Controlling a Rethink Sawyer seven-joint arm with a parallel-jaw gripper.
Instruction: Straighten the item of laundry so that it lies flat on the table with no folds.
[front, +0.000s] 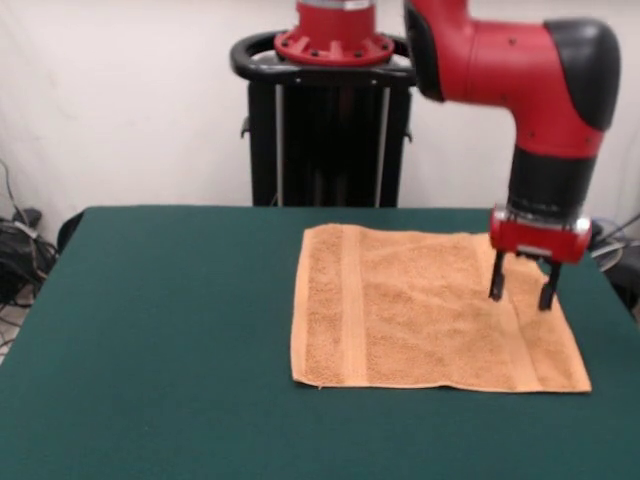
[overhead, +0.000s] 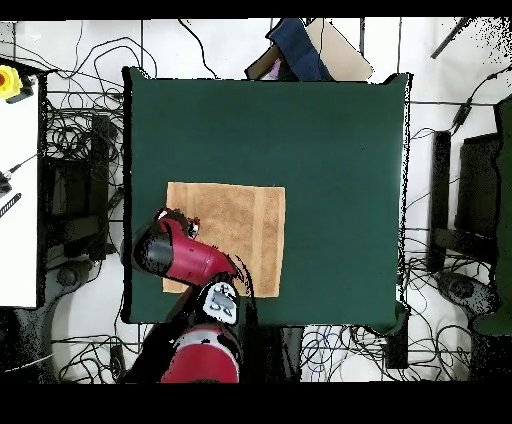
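Observation:
The light orange-tan towel (front: 425, 305) lies spread flat on the dark green table (front: 160, 340), right of the middle in the front view, with a woven band near each short end. My gripper (front: 522, 292) hangs open and empty just above the towel's far right part, near its right band. In the overhead view the towel (overhead: 240, 230) lies at the table's (overhead: 330, 150) lower left, and the red arm (overhead: 180, 252) covers its lower left corner, hiding the gripper.
The black robot stand (front: 330, 130) rises behind the table's far edge. Cables and equipment lie on the floor around the table (overhead: 60, 200). A white surface (overhead: 18, 200) stands at the overhead view's left edge.

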